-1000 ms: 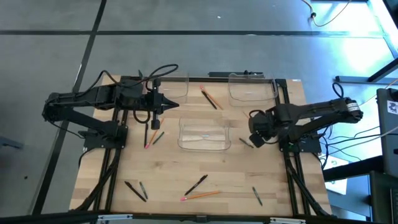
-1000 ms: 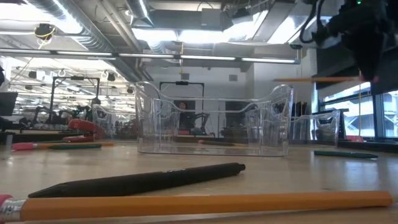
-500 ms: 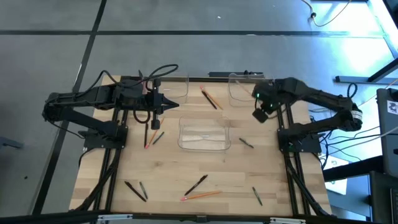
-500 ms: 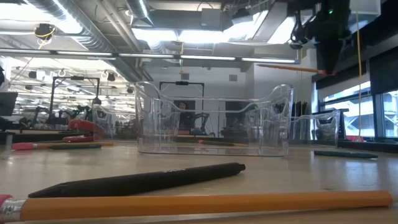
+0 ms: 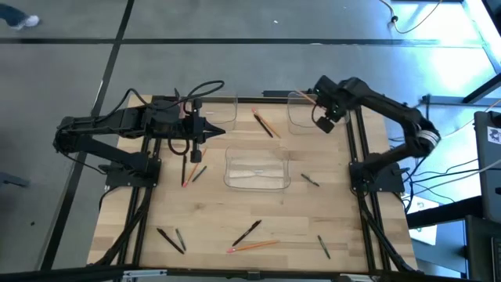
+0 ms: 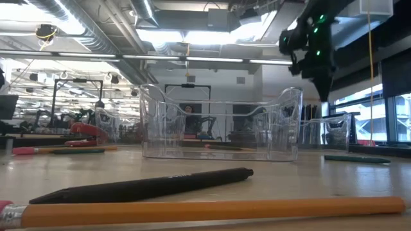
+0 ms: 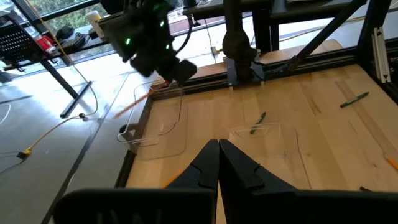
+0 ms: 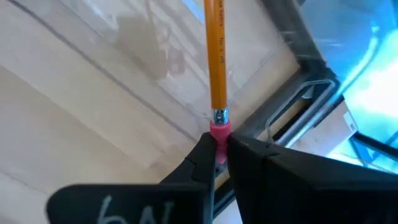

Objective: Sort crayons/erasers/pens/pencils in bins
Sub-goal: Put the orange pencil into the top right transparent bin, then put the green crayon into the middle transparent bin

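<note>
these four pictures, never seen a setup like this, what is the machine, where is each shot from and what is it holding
It is a robot with two dark arms at a wooden table, each ending in two fingers. All four pictures show one moment. One camera looks straight down, one sits at table height, and one rides on each wrist.

On the table lie orange pencils, black pens and short green crayons, plus three clear bins. The job is to sort the sticks into the bins.

The right gripper is over the far right bin. Its wrist view shows its fingers shut on a pencil by the pink eraser end. The left gripper is shut and empty, waiting near the far left bin.
</note>
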### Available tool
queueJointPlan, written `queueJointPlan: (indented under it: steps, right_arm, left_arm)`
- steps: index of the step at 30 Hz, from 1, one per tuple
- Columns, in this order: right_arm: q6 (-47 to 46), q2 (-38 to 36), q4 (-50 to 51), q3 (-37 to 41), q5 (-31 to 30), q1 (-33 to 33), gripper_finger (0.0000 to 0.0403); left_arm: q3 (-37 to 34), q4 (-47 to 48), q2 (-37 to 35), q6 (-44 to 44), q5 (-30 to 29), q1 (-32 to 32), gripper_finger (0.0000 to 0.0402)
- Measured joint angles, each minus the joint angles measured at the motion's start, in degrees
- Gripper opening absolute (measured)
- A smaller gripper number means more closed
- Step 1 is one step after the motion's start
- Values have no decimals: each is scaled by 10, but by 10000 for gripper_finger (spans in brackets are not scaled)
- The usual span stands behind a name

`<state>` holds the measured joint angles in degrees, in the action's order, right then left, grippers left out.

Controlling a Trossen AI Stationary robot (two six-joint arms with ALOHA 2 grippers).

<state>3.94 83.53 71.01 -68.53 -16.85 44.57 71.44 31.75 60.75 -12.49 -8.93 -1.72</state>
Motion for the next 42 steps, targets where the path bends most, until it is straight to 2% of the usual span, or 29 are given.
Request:
queueJointPlan:
  steps: [10,26,30,38,42]
  right_arm:
    - [52,106,-14,1,0,36,33]
    - [56,179,-25,1,0,37,35]
    - [56,186,-29,1,0,37,56]
    - [54,186,-42,1,-1,37,124]
    - [44,186,-32,0,-1,37,138]
  left_arm:
    - [0,0,0,0,0,0,0]
    - [0,0,0,0,0,0,0]
    - [0,0,0,0,0,0,0]
    - [0,0,0,0,0,0,0]
    - [0,0,0,12,0,0,0]
